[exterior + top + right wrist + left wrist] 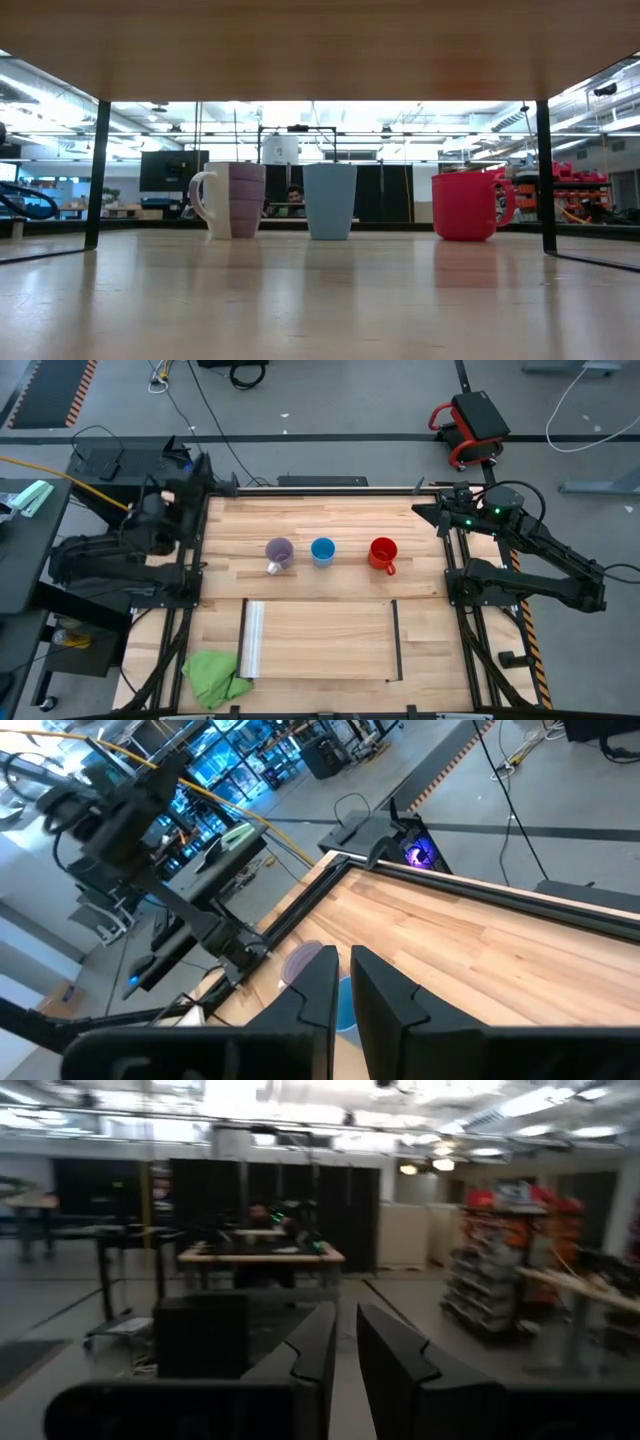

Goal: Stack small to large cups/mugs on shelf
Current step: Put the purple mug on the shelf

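Observation:
Three mugs stand upright in a row on the wooden tabletop: a pale purple one (279, 552) (235, 200), a bright blue one (322, 550) (329, 200) and a red one (383, 552) (470, 205). The light-wood shelf (320, 640) lies nearer the table's front edge. In the low view it is raised on thin dark legs (100, 170). My left gripper (215, 484) (345, 1350) is at the far left corner, shut and empty. My right gripper (425, 512) (343, 980) is at the far right corner, shut and empty, pointing across the table toward the mugs.
A green cloth (215, 675) lies at the table's near left corner beside the shelf's silvery strip (253, 640). Dark frame rails (195, 560) run along both table sides. Bare tabletop (320, 520) lies between the mugs and the far edge.

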You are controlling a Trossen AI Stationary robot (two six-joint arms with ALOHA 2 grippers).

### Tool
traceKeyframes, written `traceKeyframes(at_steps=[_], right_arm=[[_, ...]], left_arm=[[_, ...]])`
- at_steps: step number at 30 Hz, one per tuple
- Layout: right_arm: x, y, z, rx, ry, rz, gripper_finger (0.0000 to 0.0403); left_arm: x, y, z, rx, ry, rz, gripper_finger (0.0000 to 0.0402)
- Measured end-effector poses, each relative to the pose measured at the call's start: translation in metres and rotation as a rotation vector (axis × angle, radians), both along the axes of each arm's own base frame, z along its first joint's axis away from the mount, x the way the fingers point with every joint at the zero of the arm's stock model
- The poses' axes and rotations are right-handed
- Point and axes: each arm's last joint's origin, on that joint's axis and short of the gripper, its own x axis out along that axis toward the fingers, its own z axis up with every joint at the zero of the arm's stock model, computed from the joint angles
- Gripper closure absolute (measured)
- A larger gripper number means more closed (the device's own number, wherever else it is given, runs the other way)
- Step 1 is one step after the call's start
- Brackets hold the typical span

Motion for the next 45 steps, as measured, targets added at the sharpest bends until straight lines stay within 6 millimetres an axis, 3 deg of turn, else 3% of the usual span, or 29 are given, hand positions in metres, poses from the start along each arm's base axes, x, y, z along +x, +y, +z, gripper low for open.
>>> traceKeyframes(at_steps=[4, 7, 17, 20, 25, 31, 45], right_arm=[[0.0, 0.0, 0.0, 0.0, 0.0, 0.014, 0.0364], [0.0, 0.0, 0.0, 0.0, -0.001, 0.015, 0.0364], [0.0, 0.001, 0.0, 0.004, -0.002, 0.036, 0.0364], [0.001, 0.003, 0.0, 0.005, -0.002, 0.055, 0.0364], [0.003, 0.007, 0.0, 0.039, -0.011, 0.096, 0.0364], [0.004, 0.011, -0.006, 0.122, 0.019, 0.093, 0.0364], [0.004, 0.01, -0.019, 0.184, 0.156, 0.081, 0.0364]], left_arm=[[0.0, 0.016, -0.003, 0.035, 0.064, 0.012, 0.0345], [0.004, 0.026, -0.008, 0.007, 0.133, -0.117, 0.0348], [0.003, 0.072, -0.005, -0.534, 0.09, -0.789, 0.0365], [0.005, 0.082, -0.003, -0.687, 0.05, -0.899, 0.0367], [0.008, 0.089, -0.012, -0.948, 0.134, -0.85, 0.0361], [0.011, 0.085, -0.04, -1.258, 0.36, -0.778, 0.035], [0.076, 0.075, -0.085, -1.324, 0.672, -0.723, 0.0314]])
